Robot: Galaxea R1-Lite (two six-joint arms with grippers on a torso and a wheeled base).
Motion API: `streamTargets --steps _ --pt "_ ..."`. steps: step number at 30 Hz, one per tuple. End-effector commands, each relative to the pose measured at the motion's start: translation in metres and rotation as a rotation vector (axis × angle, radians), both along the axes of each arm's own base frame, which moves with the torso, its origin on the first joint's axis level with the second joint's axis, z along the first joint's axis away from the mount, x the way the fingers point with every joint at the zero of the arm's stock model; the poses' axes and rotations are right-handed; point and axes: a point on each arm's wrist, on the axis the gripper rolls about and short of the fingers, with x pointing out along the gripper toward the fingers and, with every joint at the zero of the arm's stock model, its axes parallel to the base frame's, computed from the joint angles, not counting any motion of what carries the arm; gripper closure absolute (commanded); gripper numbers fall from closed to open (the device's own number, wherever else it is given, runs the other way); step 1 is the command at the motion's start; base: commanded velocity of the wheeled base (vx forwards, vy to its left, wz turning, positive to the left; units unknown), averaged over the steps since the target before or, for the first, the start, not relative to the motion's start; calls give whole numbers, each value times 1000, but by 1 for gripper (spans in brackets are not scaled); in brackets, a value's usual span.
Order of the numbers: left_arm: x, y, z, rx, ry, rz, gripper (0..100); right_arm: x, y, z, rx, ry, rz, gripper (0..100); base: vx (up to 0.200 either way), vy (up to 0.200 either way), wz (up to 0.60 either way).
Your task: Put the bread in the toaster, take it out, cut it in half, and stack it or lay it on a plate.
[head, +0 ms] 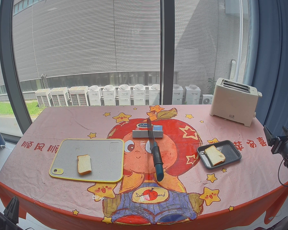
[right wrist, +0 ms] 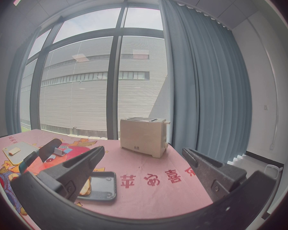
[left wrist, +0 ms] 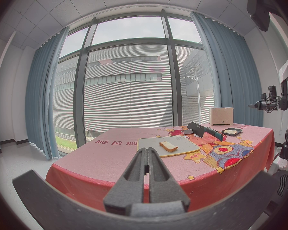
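A knife lies between the cutting board, bearing one bread half, and the plate, bearing the other half. Both lie out beyond my left gripper, pressed closed, and my right gripper, spread wide.

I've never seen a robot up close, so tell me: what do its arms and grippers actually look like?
Both the left gripper and right gripper are matte dark grey, each with two wedge-shaped fingers bearing triangular recesses. The right arm is black, blocky hardware with thin black cables looping off it.
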Motion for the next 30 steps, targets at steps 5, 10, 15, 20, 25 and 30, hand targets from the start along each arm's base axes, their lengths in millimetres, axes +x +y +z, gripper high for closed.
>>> streamTargets --steps 5,10,15,20,25,30 --pt "0 0 -5 0 -1 0 100 -47 7 16 -21 -35 60 0 0 0 0" --pt "0 0 -5 0 0 0 100 -63 9 13 -17 -2 120 0 0 0 0" --pt "0 0 -5 0 0 0 100 -78 10 10 -14 21 126 0 0 0 0" --pt "0 0 -5 0 0 0 100 -97 11 6 -13 42 130 0 0 0 0" --pt "0 0 -5 0 0 0 100 -119 13 -4 -15 70 162 0 0 0 0" --pt "0 0 -5 0 0 0 100 -142 14 -12 -16 82 202 0 0 0 0"
